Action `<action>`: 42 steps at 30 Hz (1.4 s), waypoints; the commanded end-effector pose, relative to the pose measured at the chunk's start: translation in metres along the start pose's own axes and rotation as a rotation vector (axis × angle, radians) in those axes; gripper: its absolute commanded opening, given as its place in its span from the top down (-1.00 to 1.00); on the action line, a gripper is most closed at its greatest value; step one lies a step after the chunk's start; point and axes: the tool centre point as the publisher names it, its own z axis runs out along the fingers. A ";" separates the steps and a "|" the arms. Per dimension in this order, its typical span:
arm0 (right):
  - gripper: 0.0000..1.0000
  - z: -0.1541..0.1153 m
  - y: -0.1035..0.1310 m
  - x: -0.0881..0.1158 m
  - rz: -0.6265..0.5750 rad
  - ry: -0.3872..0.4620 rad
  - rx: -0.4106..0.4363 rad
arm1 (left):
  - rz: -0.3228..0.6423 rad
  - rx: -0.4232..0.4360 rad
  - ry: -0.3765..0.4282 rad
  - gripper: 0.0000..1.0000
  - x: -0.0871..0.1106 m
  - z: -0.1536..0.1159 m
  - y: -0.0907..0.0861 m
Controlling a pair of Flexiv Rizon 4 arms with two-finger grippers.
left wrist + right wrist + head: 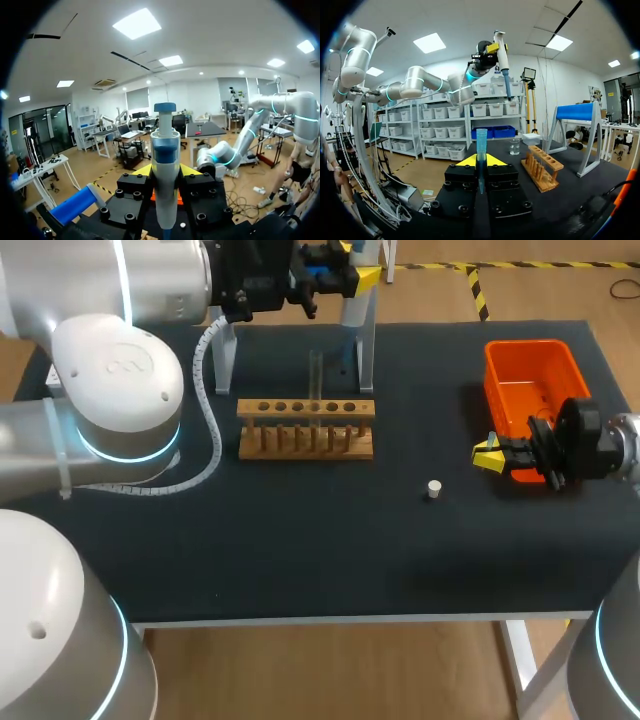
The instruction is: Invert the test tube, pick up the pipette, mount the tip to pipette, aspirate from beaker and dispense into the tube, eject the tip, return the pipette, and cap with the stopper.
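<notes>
Pipette (165,150) is what I have in my left gripper (165,171): both yellow-tipped fingers press its pale barrel from opposite sides, so the grip is closed on it. The blue plunger cap stands up above the fingers, and the lower body hangs down below them. From the head view that gripper hangs high over the far edge of the dark table (300,540), above the stand with the blue crossbar (576,111). My right gripper (480,161) is closed on a blue pipette tip (481,142), which is pinched low between the two yellow pads. The tip stands upright across the fingers, with its wide open end at the top. This gripper sits just beside the near corner of the orange bin (530,370). The wooden test tube rack (305,430) is near the middle of the table, with a clear test tube (315,375) standing in one of its middle holes; I cannot tell which end is up. The small white stopper (433,489) lies alone on the table between the rack and my right gripper, touching neither. A glass beaker (515,146) stands beyond the rack, near the stand.
</notes>
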 end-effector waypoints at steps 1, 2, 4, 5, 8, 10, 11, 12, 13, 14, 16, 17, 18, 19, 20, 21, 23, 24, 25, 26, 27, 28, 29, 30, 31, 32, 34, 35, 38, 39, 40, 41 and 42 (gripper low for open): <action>1.00 0.000 0.000 0.001 0.000 -0.001 0.002 | 0.000 0.003 0.003 1.00 -0.001 0.000 0.000; 1.00 0.000 0.000 0.001 0.000 -0.001 0.002 | 0.000 0.003 0.003 1.00 -0.001 0.000 0.000; 1.00 0.000 0.000 0.001 0.000 -0.001 0.002 | 0.000 0.003 0.003 1.00 -0.001 0.000 0.000; 1.00 0.000 0.000 0.001 0.000 -0.001 0.002 | 0.000 0.003 0.003 1.00 -0.001 0.000 0.000; 1.00 0.000 0.000 0.001 0.000 -0.001 0.002 | -0.016 0.017 0.005 1.00 0.002 -0.002 0.001; 1.00 0.000 0.000 0.001 0.000 -0.001 0.002 | -0.017 0.020 0.008 1.00 0.004 -0.002 0.001; 1.00 0.000 0.000 0.001 0.000 -0.001 0.002 | -0.020 0.033 0.009 1.00 0.004 -0.002 0.001; 1.00 0.000 0.000 0.001 0.000 -0.001 0.002 | -0.020 0.032 0.008 1.00 0.005 -0.003 0.000; 1.00 0.000 0.000 0.001 0.000 -0.001 0.002 | -0.025 0.043 0.014 1.00 0.005 -0.002 0.000; 1.00 0.000 0.000 0.001 0.000 -0.001 0.002 | -0.034 0.060 0.013 1.00 0.006 -0.003 -0.001; 1.00 0.000 0.000 0.001 0.000 -0.001 0.002 | -0.028 0.050 0.015 1.00 0.006 -0.003 -0.001; 1.00 0.000 0.000 0.001 0.000 -0.001 0.002 | -0.041 0.071 0.022 1.00 0.006 -0.002 -0.001; 1.00 0.000 0.000 0.001 0.000 -0.001 0.002 | -0.038 0.065 0.023 1.00 0.006 -0.002 -0.001; 1.00 0.000 0.000 0.001 0.000 -0.001 0.002 | -0.036 0.055 0.028 1.00 0.006 -0.001 -0.001; 1.00 0.000 0.000 0.001 0.000 -0.001 0.002 | -0.046 0.064 0.033 1.00 0.006 -0.001 -0.001; 1.00 0.000 0.000 0.001 0.000 -0.001 0.002 | -0.047 0.060 0.036 1.00 0.006 -0.001 -0.001; 1.00 0.000 0.000 0.001 0.000 -0.001 0.002 | -0.064 0.069 0.042 1.00 0.007 0.000 -0.001; 1.00 0.000 0.000 0.001 0.000 -0.001 0.002 | -0.068 0.065 0.040 1.00 0.006 -0.001 0.000; 1.00 0.000 0.000 0.001 0.000 -0.001 0.002 | -0.068 0.062 0.040 1.00 0.006 -0.001 0.000; 1.00 0.000 0.000 0.001 0.000 -0.001 0.002 | -0.082 0.068 0.046 1.00 0.006 -0.001 0.000; 1.00 0.000 0.000 0.001 0.000 -0.001 0.002 | -0.081 0.065 0.045 1.00 0.005 -0.001 0.000; 1.00 0.000 0.000 0.001 0.000 -0.001 0.002 | -0.086 0.063 0.046 1.00 0.005 -0.001 0.001; 1.00 0.000 0.000 0.001 0.000 -0.001 0.002 | -0.103 0.085 0.053 1.00 0.005 -0.002 0.001; 1.00 0.000 0.000 0.001 0.000 -0.001 0.002 | -0.098 0.073 0.047 1.00 0.004 -0.002 0.001; 1.00 0.000 0.000 0.001 0.000 -0.001 0.002 | -0.101 0.065 0.049 1.00 0.004 -0.003 0.001; 1.00 0.000 0.000 0.001 0.000 -0.001 0.002 | -0.112 0.075 0.052 1.00 0.004 -0.003 0.002; 1.00 0.000 0.000 0.001 0.000 -0.001 0.002 | -0.112 0.071 0.048 1.00 0.003 -0.005 0.002; 1.00 0.000 0.000 0.001 0.000 -0.001 0.002 | -0.123 0.082 0.050 1.00 0.003 -0.006 0.003; 1.00 0.000 0.000 0.001 0.000 -0.001 0.002 | -0.123 0.072 0.049 1.00 0.002 -0.007 0.004; 1.00 0.000 0.000 0.001 0.000 -0.001 0.002 | -0.121 0.070 0.048 1.00 0.002 -0.007 0.004; 1.00 0.000 0.000 0.001 0.000 -0.001 0.002 | -0.124 0.070 0.049 1.00 0.002 -0.007 0.005; 1.00 0.000 0.000 0.001 0.000 -0.001 0.002 | -0.128 0.074 0.050 1.00 0.002 -0.008 0.005; 1.00 0.000 0.000 0.001 0.000 -0.001 0.002 | -0.127 0.071 0.048 1.00 0.002 -0.008 0.005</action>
